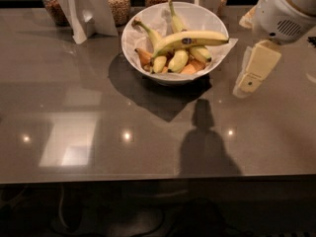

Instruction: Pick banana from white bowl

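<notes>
camera view looks down across a dark grey glossy tabletop (98, 107) from its near edge. the white bowl (163, 77) stands close to the far edge, a little toward the right edge, lined with crinkled white paper (148, 21). the banana (190, 39), long and gently curved with a small dark blue sticker near its middle, lies on top of the pile in the bowl, running crosswise, its right end reaching the bowl's right rim. under it sit shorter yellow-green bananas (175, 60) and some orange pieces (190, 69).

my gripper (249, 83) hangs above the tabletop near the right edge, toward the far right corner, just beside the bowl's right side and apart from it. it holds nothing. my jaws stand wide open. its shadow (205, 147) falls on the tabletop toward the near edge.

glass jars (118, 4) of grain stand along the far edge, with a folded white card (86, 9) in front of them toward the far left corner.
</notes>
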Tool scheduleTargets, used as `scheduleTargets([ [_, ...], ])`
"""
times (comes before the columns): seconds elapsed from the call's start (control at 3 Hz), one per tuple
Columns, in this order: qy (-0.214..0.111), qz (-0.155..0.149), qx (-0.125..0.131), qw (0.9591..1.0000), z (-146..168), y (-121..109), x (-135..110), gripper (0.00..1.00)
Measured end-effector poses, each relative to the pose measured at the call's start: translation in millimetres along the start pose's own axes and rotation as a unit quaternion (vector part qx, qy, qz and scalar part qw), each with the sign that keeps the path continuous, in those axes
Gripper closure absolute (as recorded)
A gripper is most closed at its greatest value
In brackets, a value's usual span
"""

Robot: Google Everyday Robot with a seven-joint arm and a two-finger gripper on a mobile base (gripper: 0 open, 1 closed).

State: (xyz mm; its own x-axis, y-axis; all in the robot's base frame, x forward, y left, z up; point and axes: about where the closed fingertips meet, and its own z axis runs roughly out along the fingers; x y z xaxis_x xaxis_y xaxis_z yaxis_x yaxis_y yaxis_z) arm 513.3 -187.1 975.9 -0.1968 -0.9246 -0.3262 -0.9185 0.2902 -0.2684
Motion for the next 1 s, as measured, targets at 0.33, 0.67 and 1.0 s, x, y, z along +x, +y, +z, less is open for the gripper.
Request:
scheduleTargets([
  [0.33,-0.037,-0.02,0.01,0.9991,12.0,-29.1,-27.4,0.0],
  [0.67,-0.084,-0.031,0.014,0.9959,26.2,-57.1,-52.9,0.0],
  [1.0,-0.125,-0.03,0.003,0.9917,45.3,-79.1,-70.9,0.0],
])
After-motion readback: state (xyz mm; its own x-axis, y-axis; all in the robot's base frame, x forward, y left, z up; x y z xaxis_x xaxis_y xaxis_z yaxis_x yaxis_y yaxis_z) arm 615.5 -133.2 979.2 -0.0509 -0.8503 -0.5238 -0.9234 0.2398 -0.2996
